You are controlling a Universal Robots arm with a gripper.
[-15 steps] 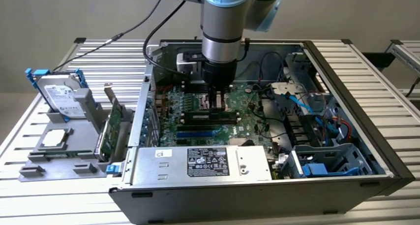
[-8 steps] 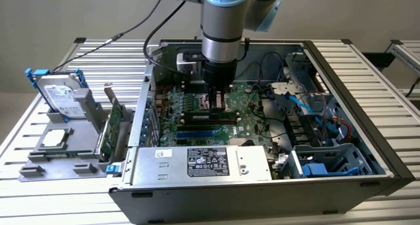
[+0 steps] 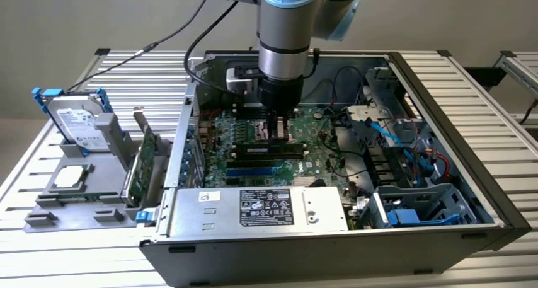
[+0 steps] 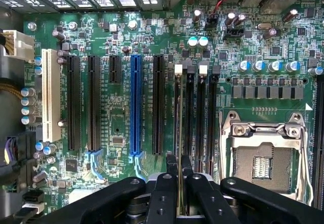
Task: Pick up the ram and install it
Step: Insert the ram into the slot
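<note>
My gripper (image 3: 280, 132) hangs inside the open computer case (image 3: 470, 174), over the green motherboard (image 3: 252, 168). It is shut on the ram (image 3: 269, 150), a long thin stick with dark chips held level under the fingers. In the wrist view the ram (image 4: 180, 123) appears edge-on as a thin line running out from between the black fingertips (image 4: 171, 166). It lies in line with the outermost black memory slot (image 4: 178, 90), the one with a white latch. Whether the ram touches the slot I cannot tell.
Outside the case, on the exterior view's left, a grey stand (image 3: 80, 200) holds a silver hard drive (image 3: 80, 121) with blue rails and a green expansion card (image 3: 147, 155). The power supply (image 3: 261, 206) fills the near side. Beside the memory slots are the CPU socket (image 4: 263, 158) and long card slots (image 4: 135, 102).
</note>
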